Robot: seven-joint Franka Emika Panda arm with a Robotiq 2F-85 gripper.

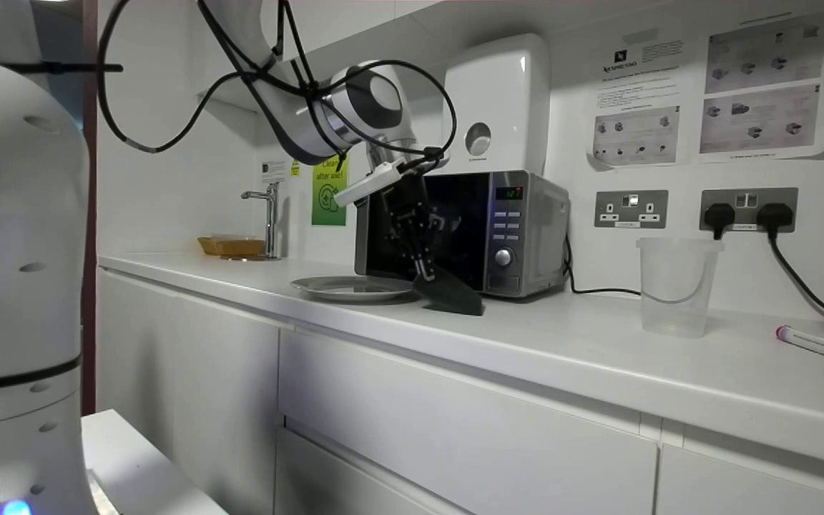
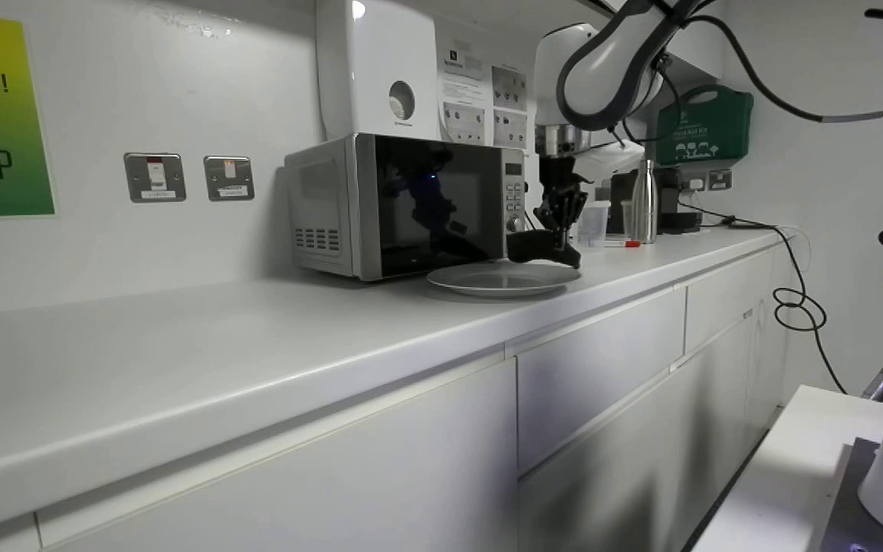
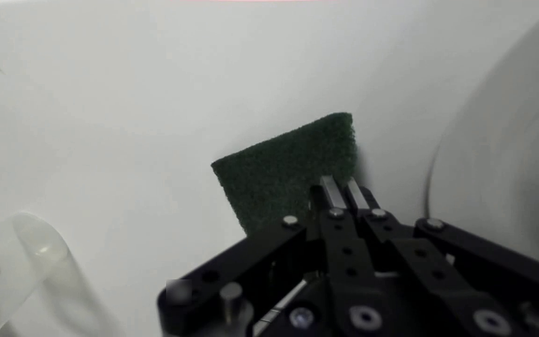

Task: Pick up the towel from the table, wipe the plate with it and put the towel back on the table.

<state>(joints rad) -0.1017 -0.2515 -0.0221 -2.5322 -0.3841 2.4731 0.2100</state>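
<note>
Lower centre in the wrist view, the Robotiq gripper (image 3: 343, 185) is drawn nearly together, apparently pinching one edge of the dark green scouring pad (image 3: 283, 159), the task's towel, mid-frame. Lifting looks like the step in hand: best raise the pad well clear of the white countertop (image 3: 110, 117) before crossing the rim of the grey plate (image 3: 498, 154) at the right edge. There, press it flat but lightly; a hard push could slide the plate toward the microwave (image 2: 403, 207), beyond it in both exterior views.
</note>
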